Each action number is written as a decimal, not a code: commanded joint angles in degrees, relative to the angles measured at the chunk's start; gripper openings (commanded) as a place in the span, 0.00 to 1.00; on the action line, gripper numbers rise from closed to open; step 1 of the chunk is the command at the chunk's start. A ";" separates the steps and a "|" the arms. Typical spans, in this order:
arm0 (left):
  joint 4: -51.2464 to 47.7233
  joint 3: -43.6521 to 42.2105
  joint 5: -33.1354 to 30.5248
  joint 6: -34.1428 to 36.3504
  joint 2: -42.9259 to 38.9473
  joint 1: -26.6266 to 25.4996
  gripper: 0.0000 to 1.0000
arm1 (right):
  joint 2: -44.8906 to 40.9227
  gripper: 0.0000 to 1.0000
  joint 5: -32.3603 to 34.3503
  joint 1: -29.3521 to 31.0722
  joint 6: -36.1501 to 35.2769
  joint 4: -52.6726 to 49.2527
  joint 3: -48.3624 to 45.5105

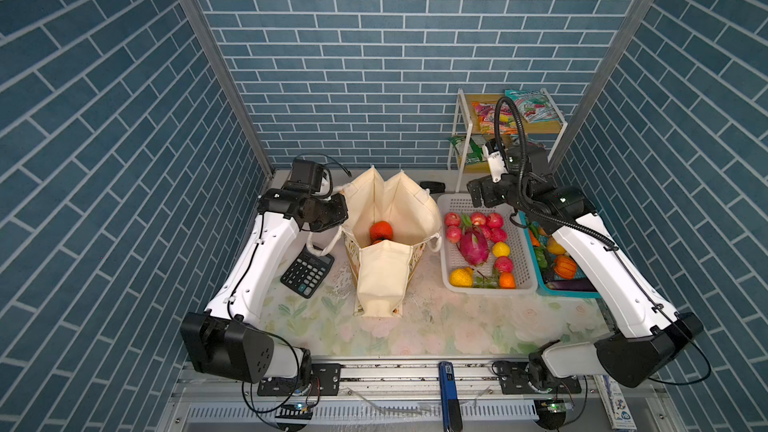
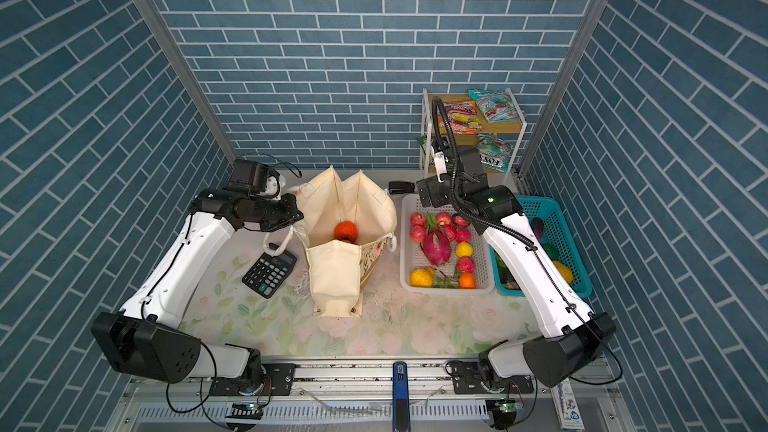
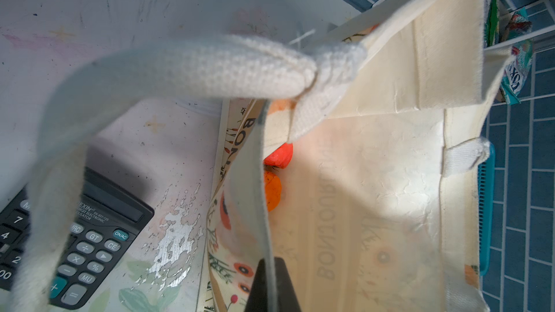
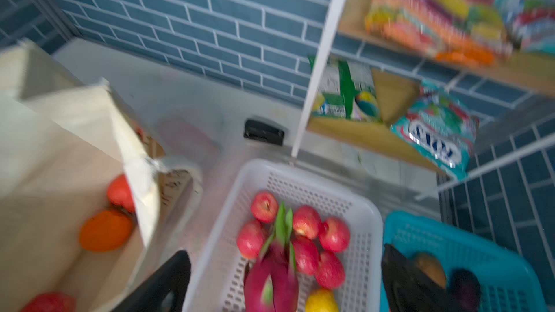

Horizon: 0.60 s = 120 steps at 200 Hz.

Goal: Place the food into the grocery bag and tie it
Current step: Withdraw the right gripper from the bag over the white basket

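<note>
1. You have the tall cream canvas grocery bag (image 1: 380, 280) standing upright mid-way across the floral-printed counter (image 1: 457, 326). Its mouth is open and the near flap is folded outward and down.
2. Bag contents: a red-orange round fruit (image 1: 381, 230) lies at the bottom in both top views. The left wrist view shows an orange round fruit (image 3: 271, 190) just beside it.
3. Your left pincer (image 3: 270, 286) is clenched on the bag's left wall at the rim. The canvas edge runs between the black fingers (image 3: 285, 286).
4. The thick cream rope handle (image 3: 180, 67) loops out to the left of the bag, over the black desk calculator (image 1: 307, 274).
5. Your right pincer (image 4: 283, 253) is released, jaws wide, with nothing between them. It hangs above the far end of the white perforated plastic basket (image 1: 490, 289). The right wrist view is blurred.
6. That basket sits just right of the bag. It holds the magenta dragon fruit (image 1: 473, 245) with green tips, lying among pink-red, yellow and orange round fruits.
7. The teal plastic basket (image 1: 569, 293) is right of the white one. Your right arm partly hides its contents.
8. Glossy snack packets (image 1: 492, 116) lie on the white-framed shelf rack (image 1: 457, 135) at the far right, on both its shelves.
</note>
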 commanded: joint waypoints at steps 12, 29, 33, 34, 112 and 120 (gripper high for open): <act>-1.41 0.68 -0.37 0.65 0.20 -0.27 0.00 | -1.02 0.99 0.62 -2.96 4.79 -8.81 -8.68; -1.59 0.56 -0.52 0.65 0.25 -0.27 0.00 | -0.94 0.98 -1.50 -3.42 6.42 -9.93 -12.81; -1.66 0.50 -0.54 0.60 0.25 -0.27 0.00 | -0.86 0.99 -1.99 -3.44 6.72 -9.92 -13.69; -1.67 0.52 -0.55 0.58 0.20 -0.27 0.00 | -0.85 0.99 -2.18 -3.45 6.88 -9.92 -13.92; -1.95 -0.16 -0.79 0.31 -0.46 -0.27 0.00 | 6.82 0.98 -9.81 -3.89 9.54 -8.07 -16.62; -1.85 -0.20 -0.65 0.37 -0.46 -0.27 0.00 | 8.23 0.99 -10.15 -3.88 9.23 -8.19 -15.79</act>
